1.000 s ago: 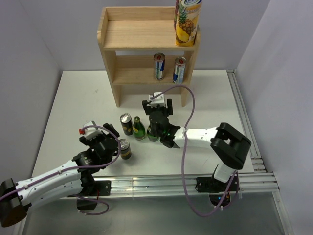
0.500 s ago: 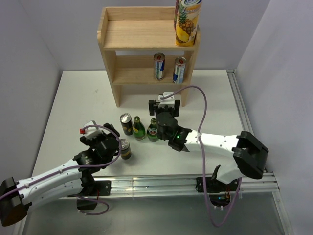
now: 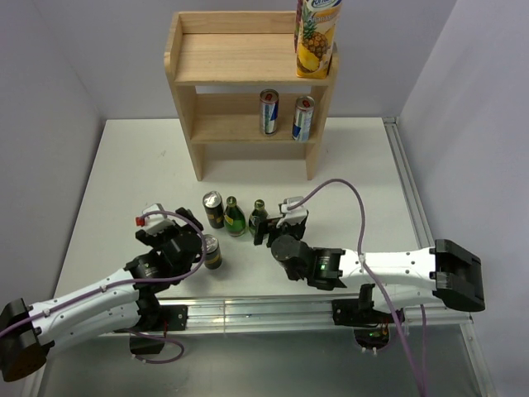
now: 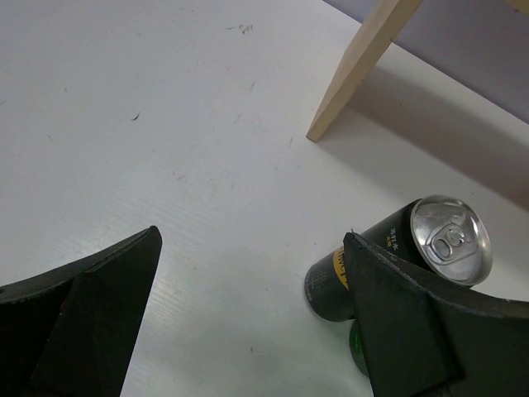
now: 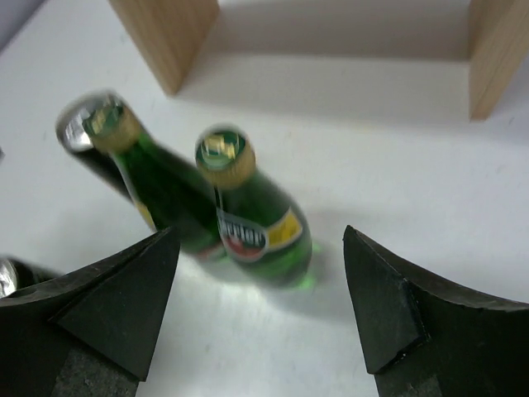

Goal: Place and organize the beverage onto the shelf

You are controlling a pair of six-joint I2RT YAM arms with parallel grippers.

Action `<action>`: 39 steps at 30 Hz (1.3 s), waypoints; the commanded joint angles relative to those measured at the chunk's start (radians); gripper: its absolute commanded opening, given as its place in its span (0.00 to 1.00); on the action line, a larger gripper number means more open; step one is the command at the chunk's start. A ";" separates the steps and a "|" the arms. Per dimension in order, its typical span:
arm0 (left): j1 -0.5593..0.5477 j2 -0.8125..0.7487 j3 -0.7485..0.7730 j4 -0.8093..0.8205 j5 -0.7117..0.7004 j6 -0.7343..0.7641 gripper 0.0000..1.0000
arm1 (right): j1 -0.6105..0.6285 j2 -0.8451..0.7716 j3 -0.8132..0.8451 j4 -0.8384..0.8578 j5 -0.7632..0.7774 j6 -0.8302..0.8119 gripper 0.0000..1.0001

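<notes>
On the shelf [image 3: 248,66] four drinks were already stowed: two cartons [image 3: 316,41] stood one behind the other at the right end of its top board, and two cans [image 3: 269,112] stood side by side on its lower tier, toward the right. Four more stood upright on the bench [image 3: 124,165] in front of the shelf, apart from its legs: a black can [image 3: 214,209], a bottle [image 3: 259,219] and a second bottle [image 3: 235,217] between those two, all in a row, plus a near can [image 3: 212,251] farther from the shelf than that row. By that count the job looked about half done, with nothing lifted and the top board mostly bare. Both arms lay stretched low over the bench, reaching toward the shelf. The right gripper [image 5: 261,240] pointed at the shelf's open underside, its jaws spread wide and empty. The bottle stood ahead of them on the shelf side, roughly centred on the gap and untouched, and the second bottle stood off to one side; that view was blurred. The left gripper [image 4: 252,240] was also released and carried nothing. From above, the near can stood just beside it, though contact could not be judged. A grasp on the bottle seemed the likely next step.
</notes>
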 commanded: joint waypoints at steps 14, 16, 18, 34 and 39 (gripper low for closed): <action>-0.004 -0.023 -0.009 0.118 0.004 0.086 0.99 | -0.113 0.280 -0.122 0.268 -0.306 0.257 0.88; -0.006 -0.017 -0.007 0.115 0.004 0.083 0.99 | -0.142 0.304 -0.123 0.294 -0.312 0.254 0.88; -0.004 -0.009 -0.001 0.112 0.001 0.078 0.99 | -0.162 0.330 -0.122 0.317 -0.307 0.242 0.88; -0.006 -0.002 0.004 0.107 0.008 0.073 0.99 | -0.253 0.554 -0.051 0.540 -0.275 0.107 0.87; -0.004 0.009 0.004 0.113 0.011 0.078 0.99 | -0.253 0.591 -0.041 0.612 -0.229 0.037 0.87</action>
